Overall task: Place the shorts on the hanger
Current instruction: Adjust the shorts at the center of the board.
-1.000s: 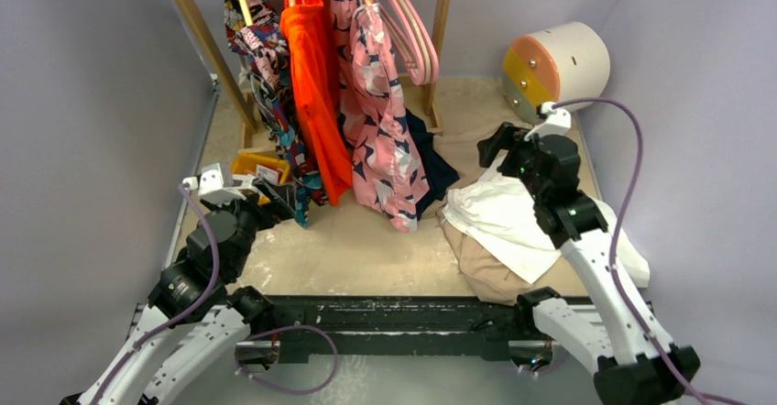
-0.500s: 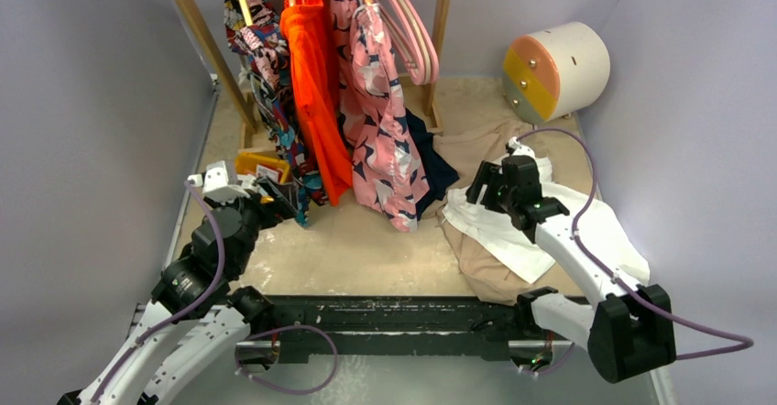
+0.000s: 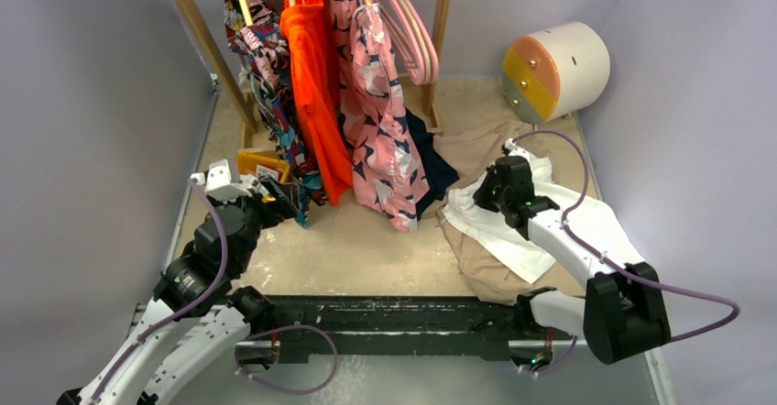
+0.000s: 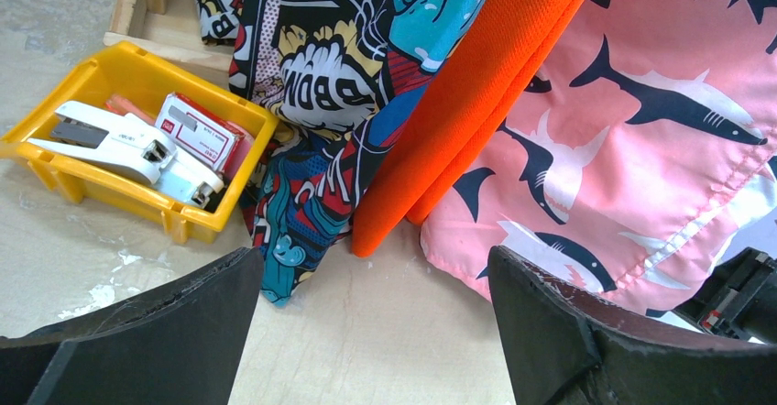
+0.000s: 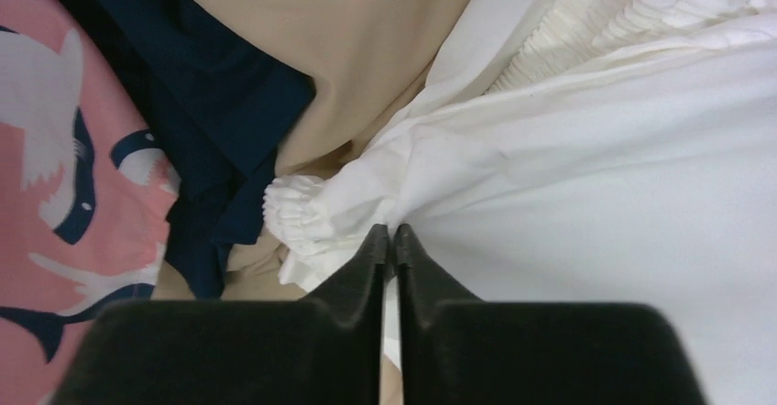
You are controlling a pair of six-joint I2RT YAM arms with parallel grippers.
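Right arm [image 3: 573, 240] outstretched, fingers [image 5: 366, 272] (pinched) on shorts [image 5: 596, 194]

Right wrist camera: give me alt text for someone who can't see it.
The right gripper is pinched shut on a fold of the white shorts, beside their gathered waistband. A tan garment, navy cloth and pink shark-print fabric lie to the left.

Left gripper [image 4: 371, 258]: jaws wide apart, arm folded. Right gripper [image 5: 388, 233]: arm stretched forward, jaws pinched together on the shorts [image 5: 586, 194].
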